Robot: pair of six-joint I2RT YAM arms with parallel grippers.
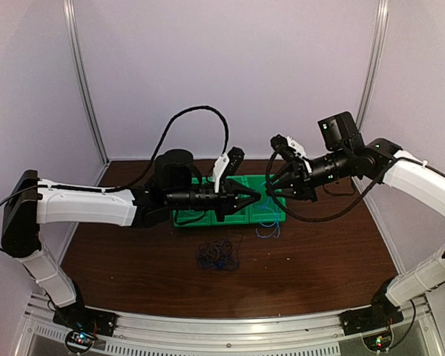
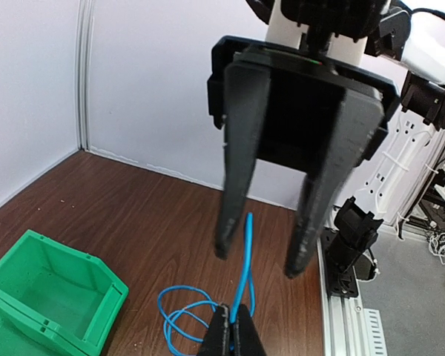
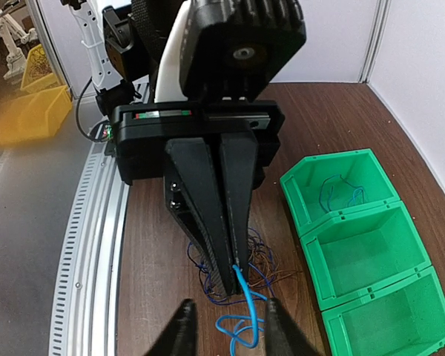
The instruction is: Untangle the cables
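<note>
The cables (image 1: 217, 254) are hair-thin, practically weightless and limp. I expect them to sag, spring into loops and drag their neighbours along if I pull fast, and they look easy to kink and apt to slip from smooth pads. The blue cable (image 2: 245, 259) is the one in play. The left gripper (image 2: 231, 330) has its fingers pinched shut on it near one end, with a short stub standing up past the tips and the rest dropping in loose loops to the table (image 1: 326, 252). I judge that a sensible place to hold it: a free end can be threaded out, whereas a pinch at mid-length would likely only tighten the snarl. The right gripper (image 2: 258, 256) faces it tip to tip with its fingers parted, and the blue stub rises into the gap without touching either one. The rest of the cables lie in a dark knot on the table, on the near side of the green bin (image 3: 346, 215), and one end compartment of the bin holds a few loose strands. Both arms reach inward from their own sides, forearms close to level, and the wrists meet in mid-air over the bin's right end.
</note>
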